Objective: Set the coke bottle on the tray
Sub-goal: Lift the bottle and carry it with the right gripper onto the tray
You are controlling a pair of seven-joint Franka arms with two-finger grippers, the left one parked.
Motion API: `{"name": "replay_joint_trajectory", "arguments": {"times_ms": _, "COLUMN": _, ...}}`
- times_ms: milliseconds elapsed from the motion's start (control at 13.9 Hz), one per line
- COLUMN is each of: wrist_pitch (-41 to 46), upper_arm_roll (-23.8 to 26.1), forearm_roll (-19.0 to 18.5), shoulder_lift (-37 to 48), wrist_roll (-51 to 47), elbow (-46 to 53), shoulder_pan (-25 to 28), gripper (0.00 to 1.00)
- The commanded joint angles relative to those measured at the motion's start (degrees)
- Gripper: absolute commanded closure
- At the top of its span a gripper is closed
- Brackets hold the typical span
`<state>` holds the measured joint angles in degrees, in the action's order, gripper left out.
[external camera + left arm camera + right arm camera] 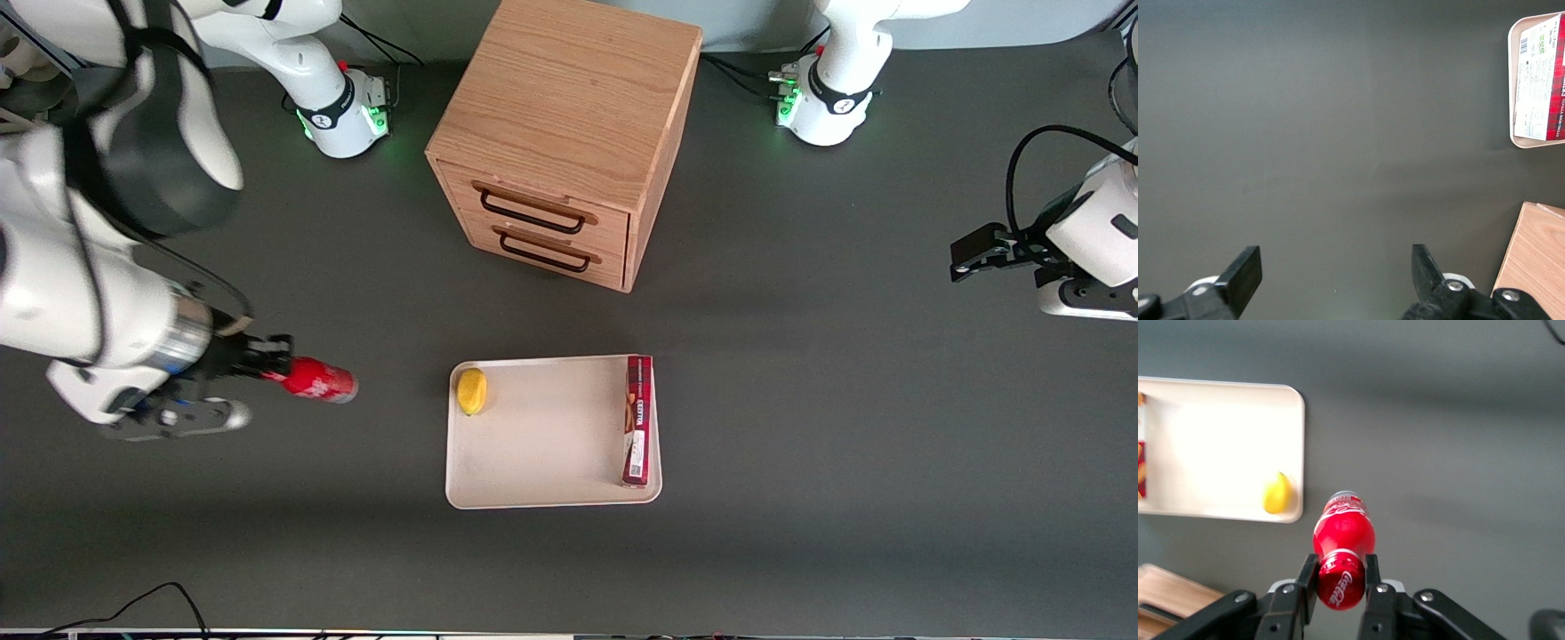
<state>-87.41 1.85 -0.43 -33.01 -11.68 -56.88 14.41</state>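
Note:
My right gripper (271, 366) is shut on the cap end of the coke bottle (318, 380), a small red bottle held upright above the table, its silvery base pointing down. In the right wrist view the fingers (1371, 577) clamp the red cap of the bottle (1343, 537). The cream-white tray (542, 436) lies in the middle of the table, apart from the bottle, toward the parked arm's end. It also shows in the right wrist view (1218, 447).
On the tray lie a yellow lemon (471, 390) at the edge closest to the bottle and a long red box (637, 420) along its edge toward the parked arm. A wooden drawer cabinet (560, 133) stands farther from the front camera than the tray.

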Motion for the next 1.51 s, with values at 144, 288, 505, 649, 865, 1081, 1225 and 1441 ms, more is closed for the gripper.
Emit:
{"name": "replay_joint_trajectory", "arguments": {"times_ms": 144, "wrist_pitch": -10.3, "upper_arm_roll": -6.0, "forearm_roll": -0.4, "shoulder_lift": -9.7, "wrist_roll": -4.3, "elbow": 5.8, "shoulder_pan": 9.0, "gripper": 1.00}}
{"name": "replay_joint_trajectory", "arguments": {"times_ms": 288, "wrist_pitch": -15.0, "upper_arm_roll": -6.4, "forearm_roll": -0.4, "shoulder_lift": -11.8, "wrist_roll": -4.4, "elbow": 5.8, "shoulder_pan": 9.6, "gripper": 1.00}}
{"name": "replay_joint_trajectory", "arguments": {"times_ms": 505, "wrist_pitch": -19.2, "upper_arm_roll": -6.2, "forearm_roll": -0.3, "shoulder_lift": -14.1, "wrist_roll": -6.8, "elbow": 5.7, "shoulder_pan": 10.7, "gripper": 1.00}}
{"name": "replay_joint_trajectory", "arguments": {"times_ms": 649, "wrist_pitch": -21.0, "upper_arm_roll": -6.2, "forearm_roll": -0.3, "shoulder_lift": -15.8, "wrist_roll": -7.7, "elbow": 5.6, "shoulder_pan": 11.4, "gripper": 1.00}}
{"name": "replay_joint_trajectory", "arguments": {"times_ms": 865, "wrist_pitch": -24.1, "upper_arm_roll": -6.3, "forearm_roll": -0.4, "shoulder_lift": -17.7, "wrist_roll": -9.1, "elbow": 5.6, "shoulder_pan": 12.4, "gripper": 1.00}}
{"name": "replay_joint_trajectory", "arguments": {"times_ms": 1081, "wrist_pitch": -26.7, "upper_arm_roll": -6.2, "forearm_roll": -0.3, "shoulder_lift": -19.4, "wrist_roll": -9.2, "elbow": 5.5, "shoulder_pan": 12.5, "gripper": 1.00}}
{"name": "replay_joint_trajectory", "arguments": {"times_ms": 1225, "wrist_pitch": -27.5, "upper_arm_roll": -6.2, "forearm_roll": -0.3, "shoulder_lift": -19.9, "wrist_roll": -9.4, "elbow": 5.4, "shoulder_pan": 12.6, "gripper": 1.00}}
{"name": "replay_joint_trajectory", "arguments": {"times_ms": 1441, "wrist_pitch": -27.5, "upper_arm_roll": -6.3, "forearm_roll": -0.4, "shoulder_lift": -20.0, "wrist_roll": -10.4, "elbow": 4.8, "shoulder_pan": 12.7, "gripper": 0.02}}
